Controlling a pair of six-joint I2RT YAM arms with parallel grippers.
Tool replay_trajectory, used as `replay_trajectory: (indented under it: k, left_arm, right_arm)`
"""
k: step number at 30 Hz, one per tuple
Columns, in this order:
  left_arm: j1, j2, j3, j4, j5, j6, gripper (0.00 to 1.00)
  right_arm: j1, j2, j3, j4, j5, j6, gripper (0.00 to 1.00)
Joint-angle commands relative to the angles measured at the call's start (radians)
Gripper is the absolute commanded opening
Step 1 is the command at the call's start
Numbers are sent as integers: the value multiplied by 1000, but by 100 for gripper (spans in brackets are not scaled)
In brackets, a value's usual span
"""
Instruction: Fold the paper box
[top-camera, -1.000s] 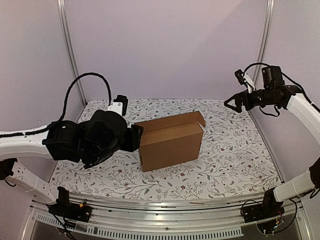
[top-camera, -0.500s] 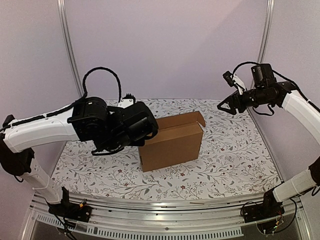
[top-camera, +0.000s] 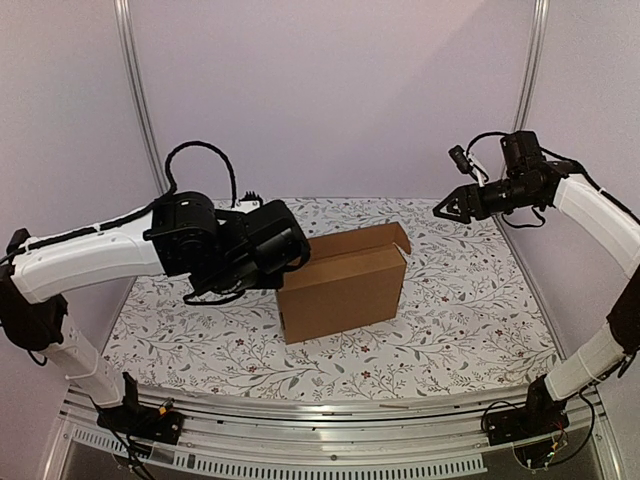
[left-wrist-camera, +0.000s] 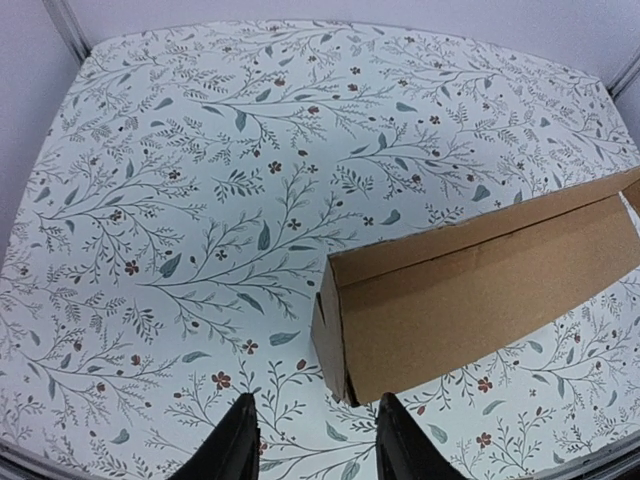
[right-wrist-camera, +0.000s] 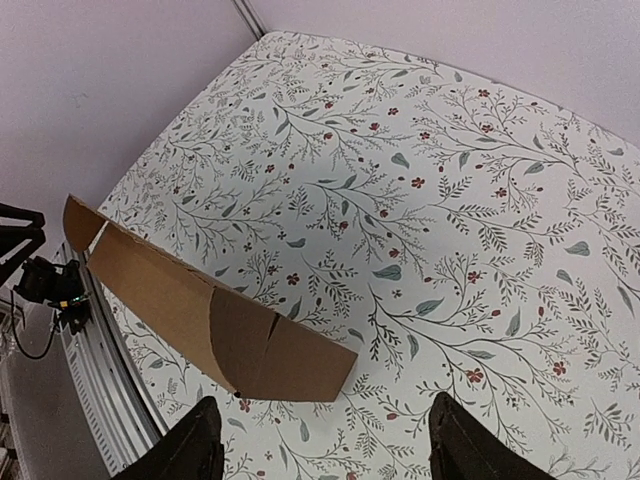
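The paper box (top-camera: 343, 285) is plain brown cardboard, standing folded on the flowered table (top-camera: 470, 330) near its middle, with one flap raised at its far right corner. My left gripper (top-camera: 298, 250) hovers above the box's left end, open and empty. In the left wrist view the box (left-wrist-camera: 480, 300) lies ahead and to the right of the fingertips (left-wrist-camera: 243, 440). My right gripper (top-camera: 441, 211) is raised high at the right, open and empty, apart from the box. The right wrist view shows the box's end flap (right-wrist-camera: 270, 350) below.
The table is walled by pale panels with metal posts (top-camera: 140, 110) at the back corners. A metal rail (top-camera: 330, 440) runs along the near edge. A small black-and-white part of my left arm shows at the table's back left.
My left gripper has moved down a little, staying above the box's left end. My right gripper has drifted left. The box has not moved.
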Motion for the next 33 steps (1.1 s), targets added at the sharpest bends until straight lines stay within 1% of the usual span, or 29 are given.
replay_trajectory:
  k: [1, 3, 5, 10, 15, 18, 23, 30, 33]
  left_arm:
    - [48, 19, -18, 55, 44, 55, 39]
    - [63, 31, -17, 71, 70, 71, 36]
    - [70, 48, -14, 84, 86, 83, 34]
    - [85, 94, 4, 92, 116, 105, 21]
    - [94, 115, 25, 89, 107, 117, 9]
    - [94, 121, 46, 77, 78, 128, 5]
    - [104, 145, 85, 56, 41, 154, 0]
    - [129, 190, 146, 58, 15, 202, 0]
    - [144, 208, 161, 67, 11, 219, 0]
  right_arm:
    - [27, 22, 57, -67, 50, 42, 65]
    - [66, 28, 72, -101, 126, 14, 61]
    - [95, 27, 66, -106, 172, -15, 60]
    - [153, 42, 61, -112, 224, -36, 59]
    - [221, 67, 72, -112, 293, -38, 59]
    - [259, 69, 77, -111, 331, -32, 58]
    - [293, 68, 74, -111, 378, 1, 58]
    - [293, 39, 74, -109, 476, 63, 60]
    - [292, 21, 69, -108, 522, 84, 63]
